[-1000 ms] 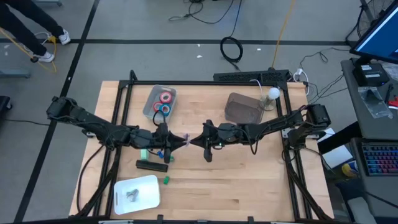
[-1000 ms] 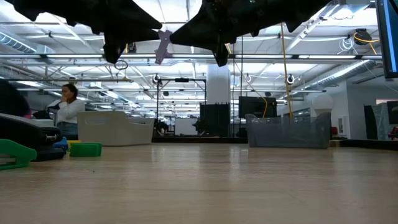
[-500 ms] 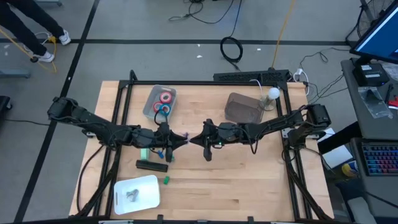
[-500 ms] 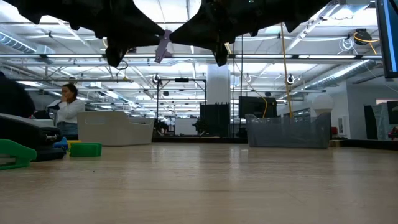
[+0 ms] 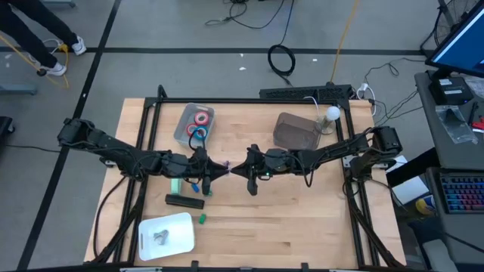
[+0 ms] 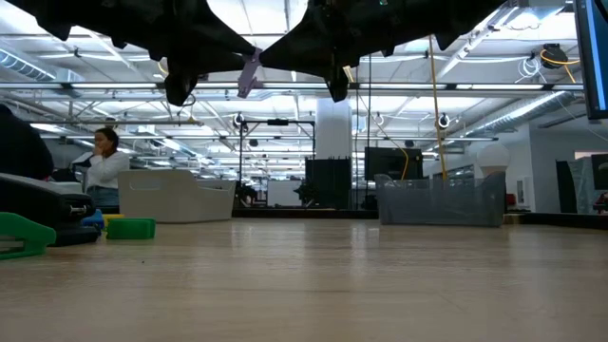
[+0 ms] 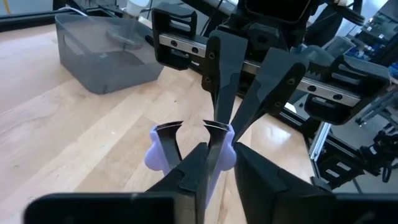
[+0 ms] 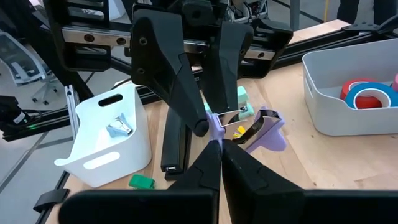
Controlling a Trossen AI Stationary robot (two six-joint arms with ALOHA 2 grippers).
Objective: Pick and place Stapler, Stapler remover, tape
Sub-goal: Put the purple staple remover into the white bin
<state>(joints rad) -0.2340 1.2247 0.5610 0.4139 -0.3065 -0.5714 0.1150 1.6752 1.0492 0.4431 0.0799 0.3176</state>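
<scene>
Left gripper (image 5: 214, 171), seen from above, hung over the middle of the table (image 5: 302, 219), its fingers closed on the lilac staple remover (image 5: 227, 167). Right gripper (image 5: 236, 171) met it from the opposite side with its fingers fully shut and its tips against the same remover. A black stapler (image 5: 185, 200) lay on the table just below the left gripper. The tape rolls (image 5: 200, 124), red and blue, sat in a clear bin (image 5: 184, 121) near the far edge. At table height, both grippers were raised well off the surface, with the remover (image 6: 250, 72) between them. From the left wrist, the left gripper (image 7: 221, 152) clamped the remover's lilac body (image 7: 155, 155), and the right gripper (image 7: 225, 124) converged to a point on it. From the right wrist, the right gripper (image 8: 217, 144) touched the remover (image 8: 270, 134) beside the left gripper (image 8: 202, 124); whether it pinched the plastic could not be determined. The stapler (image 8: 174, 146) lay beside a white tray (image 8: 109, 143).
</scene>
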